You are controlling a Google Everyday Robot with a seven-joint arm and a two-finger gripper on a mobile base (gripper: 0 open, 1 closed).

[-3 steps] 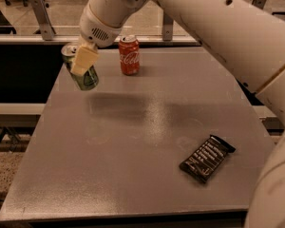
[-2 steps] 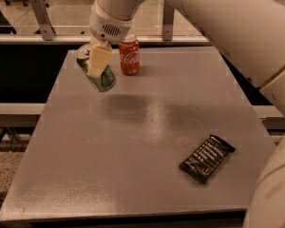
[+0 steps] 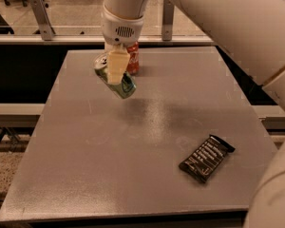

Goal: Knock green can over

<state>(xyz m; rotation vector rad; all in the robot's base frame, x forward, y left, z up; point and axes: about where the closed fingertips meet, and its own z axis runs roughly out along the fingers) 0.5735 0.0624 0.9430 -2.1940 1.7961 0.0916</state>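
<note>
The green can (image 3: 125, 86) is tilted steeply near the table's back, left of centre, its silver top (image 3: 101, 64) pointing up and left and its base low over the table. My gripper (image 3: 115, 75) comes down from above and is shut on the can, with one cream finger (image 3: 116, 63) across its front. The red Coca-Cola can (image 3: 132, 59) stands upright just behind and to the right, partly hidden by the gripper.
A dark snack bar wrapper (image 3: 206, 158) lies at the table's front right. The grey table (image 3: 133, 175) ends at a rail along the back. My white arm (image 3: 228, 23) crosses the upper right.
The gripper has moved right and toward the front with the green can. The can was already tilted and now sits in front of the red can.
</note>
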